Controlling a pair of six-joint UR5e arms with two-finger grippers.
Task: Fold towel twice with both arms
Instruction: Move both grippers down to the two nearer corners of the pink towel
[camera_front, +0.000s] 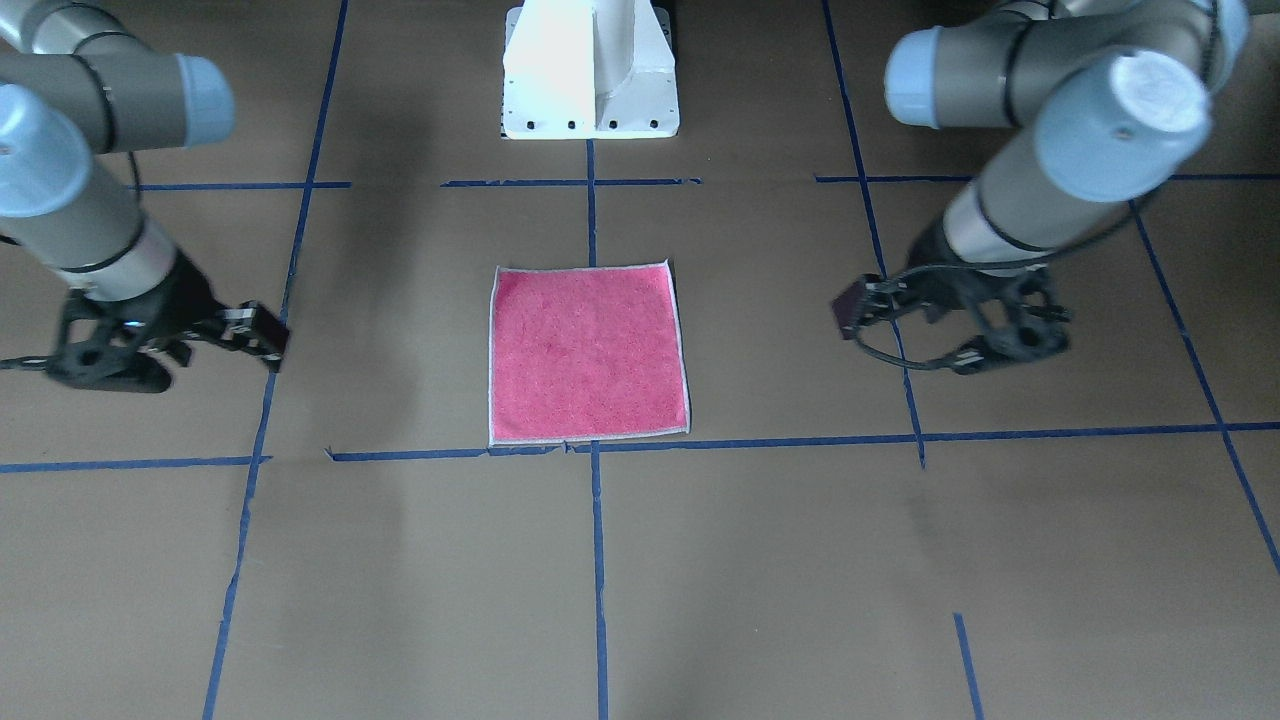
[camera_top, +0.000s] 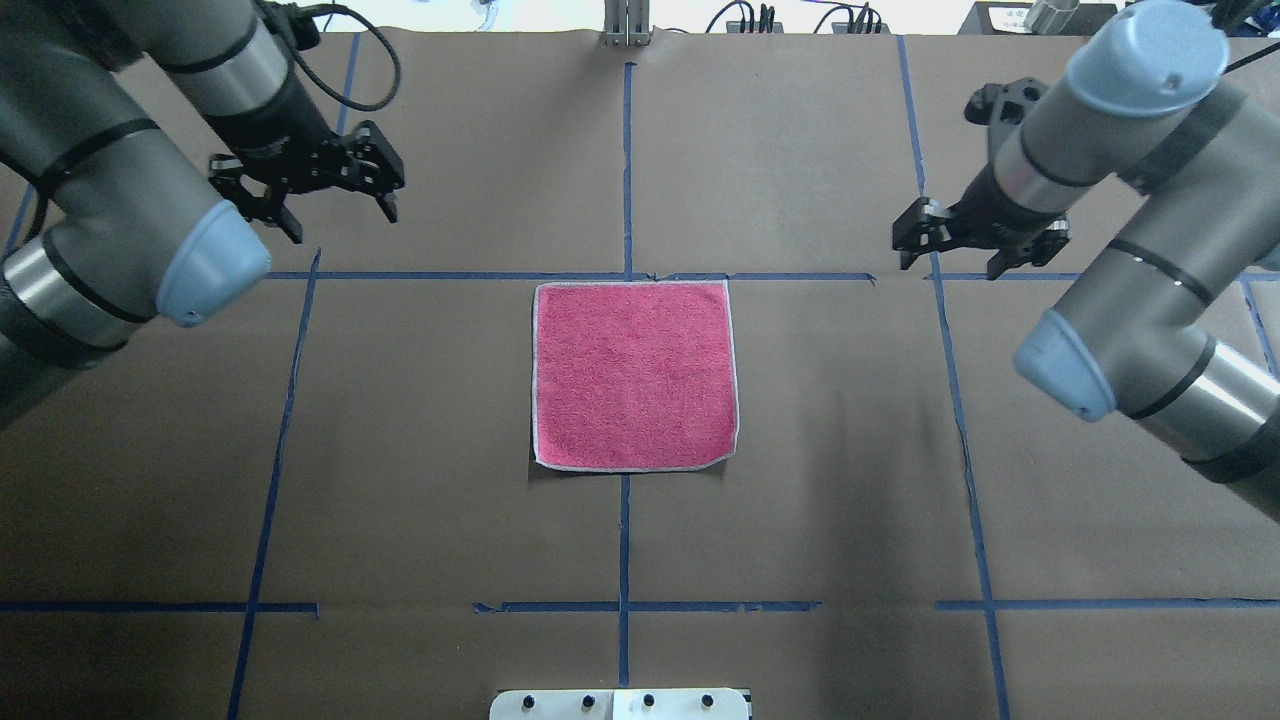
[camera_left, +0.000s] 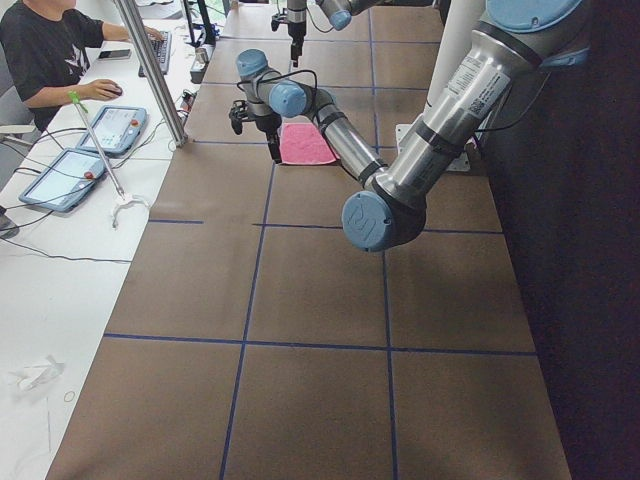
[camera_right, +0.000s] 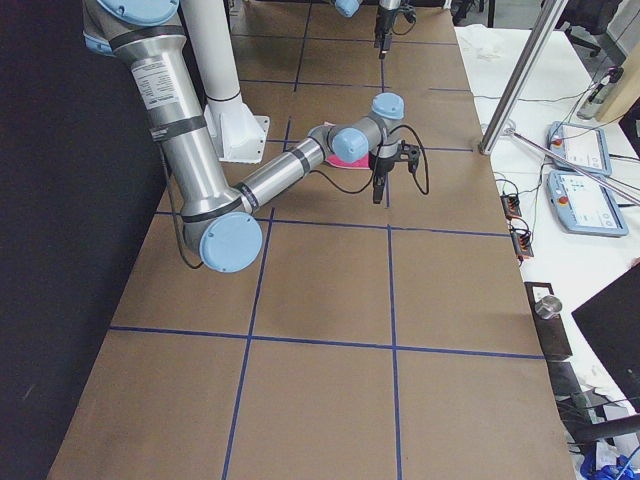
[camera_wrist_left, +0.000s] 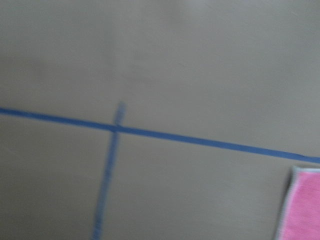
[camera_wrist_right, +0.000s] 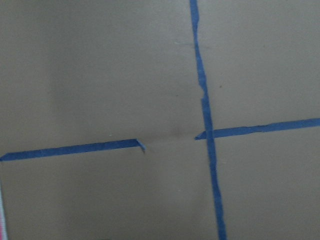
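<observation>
The towel (camera_front: 588, 352) (camera_top: 635, 375) lies flat and square at the table's centre, pink face up, with its pale stitched edge all round. Both arms hover off to its sides, touching nothing. My left gripper (camera_top: 340, 222) (camera_front: 1010, 345) is open above bare table, beyond and to the left of the towel's far-left corner. My right gripper (camera_top: 950, 262) (camera_front: 105, 365) is open too, out past the far-right corner. The left wrist view catches one towel corner (camera_wrist_left: 302, 205). Only a sliver of towel edge (camera_wrist_right: 1, 220) shows in the right wrist view.
Blue tape lines (camera_top: 625, 170) grid the brown table. The white pedestal base (camera_front: 590, 70) stands at the robot's side. A person (camera_left: 40, 50) sits at a desk with tablets (camera_left: 60, 178) beyond the far edge, beside a metal pole (camera_left: 150, 70).
</observation>
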